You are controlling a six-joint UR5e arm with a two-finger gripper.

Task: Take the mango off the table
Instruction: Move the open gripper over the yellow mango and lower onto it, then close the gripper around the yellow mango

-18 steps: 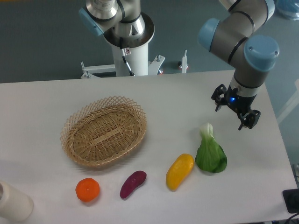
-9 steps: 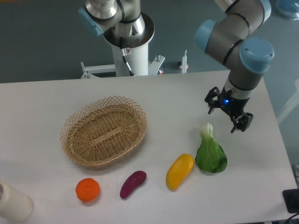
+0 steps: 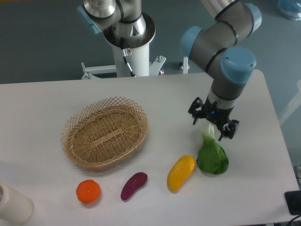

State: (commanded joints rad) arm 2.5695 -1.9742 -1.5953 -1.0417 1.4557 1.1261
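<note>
Jaws spread apart, gripper (image 3: 213,123) hovering above the bok choy's (image 3: 212,154) white stalk, holding nothing. The mango (image 3: 180,173) lies on the desk (image 3: 42,103) near the front edge, right of centre, just beside the greens.

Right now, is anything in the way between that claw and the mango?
Partly: the bok choy lies right beside the mango, under the open gripper. Coming down from above, the mango's top looks clear.
</note>
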